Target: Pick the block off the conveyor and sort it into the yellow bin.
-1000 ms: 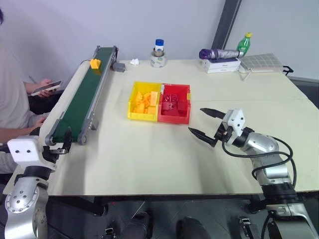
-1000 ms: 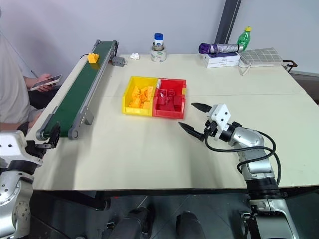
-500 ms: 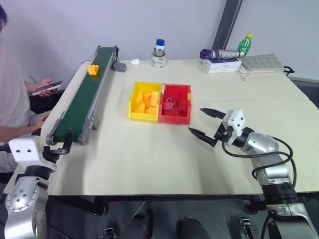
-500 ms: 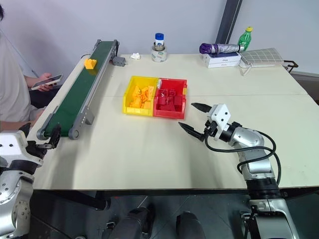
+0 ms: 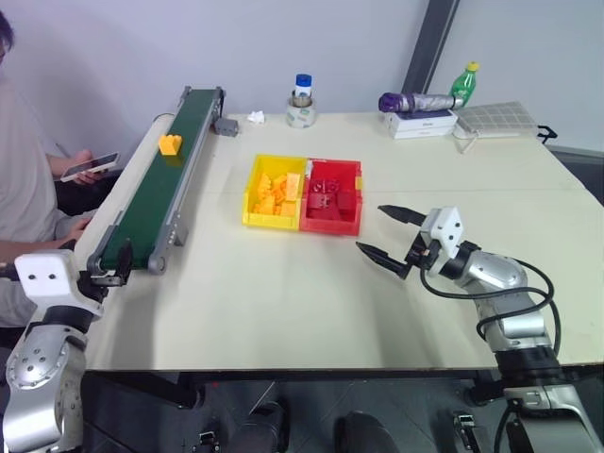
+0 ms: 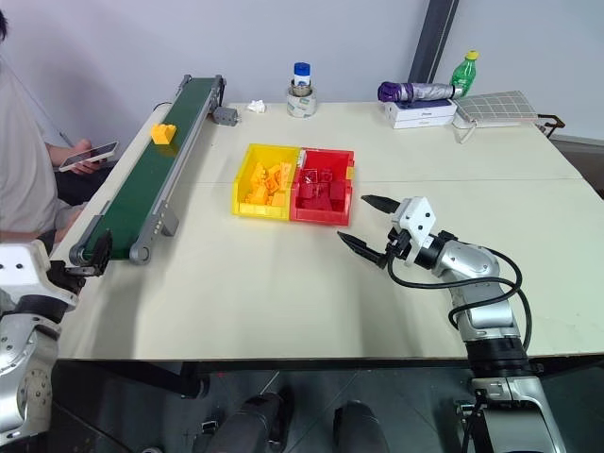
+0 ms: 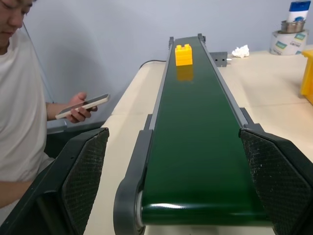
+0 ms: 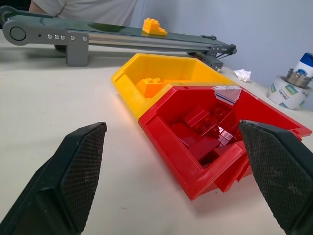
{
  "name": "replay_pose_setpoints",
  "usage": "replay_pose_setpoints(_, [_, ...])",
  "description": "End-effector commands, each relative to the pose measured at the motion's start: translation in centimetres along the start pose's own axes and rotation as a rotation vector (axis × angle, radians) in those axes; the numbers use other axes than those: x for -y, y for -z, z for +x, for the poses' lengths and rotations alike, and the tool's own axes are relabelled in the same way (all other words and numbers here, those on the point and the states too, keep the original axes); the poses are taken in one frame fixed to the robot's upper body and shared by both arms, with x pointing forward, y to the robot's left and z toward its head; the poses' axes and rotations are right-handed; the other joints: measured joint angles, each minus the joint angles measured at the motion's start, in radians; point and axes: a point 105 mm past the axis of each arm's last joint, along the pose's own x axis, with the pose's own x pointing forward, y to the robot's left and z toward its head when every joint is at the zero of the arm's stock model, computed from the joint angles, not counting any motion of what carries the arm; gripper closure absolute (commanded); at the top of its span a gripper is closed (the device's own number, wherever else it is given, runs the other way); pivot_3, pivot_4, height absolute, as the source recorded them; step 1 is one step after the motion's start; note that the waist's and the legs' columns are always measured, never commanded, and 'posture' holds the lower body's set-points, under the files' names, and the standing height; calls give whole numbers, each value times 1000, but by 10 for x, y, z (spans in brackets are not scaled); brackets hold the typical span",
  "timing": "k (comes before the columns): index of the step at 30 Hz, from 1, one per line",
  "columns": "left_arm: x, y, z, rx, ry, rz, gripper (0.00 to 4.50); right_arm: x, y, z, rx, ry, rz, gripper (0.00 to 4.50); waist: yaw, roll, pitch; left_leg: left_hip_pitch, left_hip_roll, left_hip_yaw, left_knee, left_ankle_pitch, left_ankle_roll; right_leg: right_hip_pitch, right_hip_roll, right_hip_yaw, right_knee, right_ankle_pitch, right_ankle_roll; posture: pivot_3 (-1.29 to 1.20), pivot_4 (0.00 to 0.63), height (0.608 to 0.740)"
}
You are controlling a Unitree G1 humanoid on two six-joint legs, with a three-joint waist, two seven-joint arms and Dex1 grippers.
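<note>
- Block (image 5: 170, 143): on the conveyor (image 5: 156, 189) belt, far half, left of the yellow bin (image 5: 271, 193).
- Left gripper (image 7: 176, 196): fingers apart, empty, at belt's near end.
- Right gripper (image 5: 385, 236): fingers apart, empty, right of the bins.

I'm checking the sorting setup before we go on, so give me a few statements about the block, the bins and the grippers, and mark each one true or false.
1. The block lies on the conveyor. True.
2. The left gripper is shut on the block. False: it is open at the conveyor's near end, with the block farther up the belt.
3. The yellow bin holds yellow bricks. True.
4. The red bin stands apart from the yellow bin. False: the two are joined side by side.
5. The right gripper is open and holds nothing. True.
</note>
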Motion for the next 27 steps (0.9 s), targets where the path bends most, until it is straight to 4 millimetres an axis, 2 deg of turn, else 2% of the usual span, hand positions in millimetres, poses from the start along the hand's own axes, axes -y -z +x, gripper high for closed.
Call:
replay_pose_setpoints(1, [-4, -14, 8, 35, -11, 7, 20, 3, -16, 3, 49, 2, -45, 0, 0, 0, 0, 0, 0, 0, 0, 0, 0, 0, 0, 0, 0, 0, 0, 0, 150, 740])
replay_pose_setpoints(7, [-1, -23, 33, -3, 5, -17, 20, 2, -17, 5, 52, 2, -47, 0, 0, 0, 0, 0, 0, 0, 0, 0, 0, 0, 0, 0, 0, 0, 0, 0, 150, 740])
replay_pose_setpoints(15, [7, -23, 84, -102, 64, -72, 20, -1, -19, 11, 65, -2, -51, 0, -2, 0, 0, 1, 0, 0, 0, 0, 0, 0, 0, 0, 1, 2, 4, 0, 150, 740])
replay_pose_setpoints(21, [14, -22, 110, -163, 119, -117, 20, -2, -19, 9, 64, 6, -53, 0, -1, 0, 0, 0, 0, 0, 0, 0, 0, -1, 1, 0, 2, 3, 5, 0, 150, 740])
replay_pose_setpoints(27, [12, -21, 129, -209, 112, -106, 20, -3, -19, 8, 65, 20, -49, 0, -1, 0, 0, 0, 0, 0, 1, 0, 0, 0, 1, -1, 2, 3, 5, 0, 150, 740])
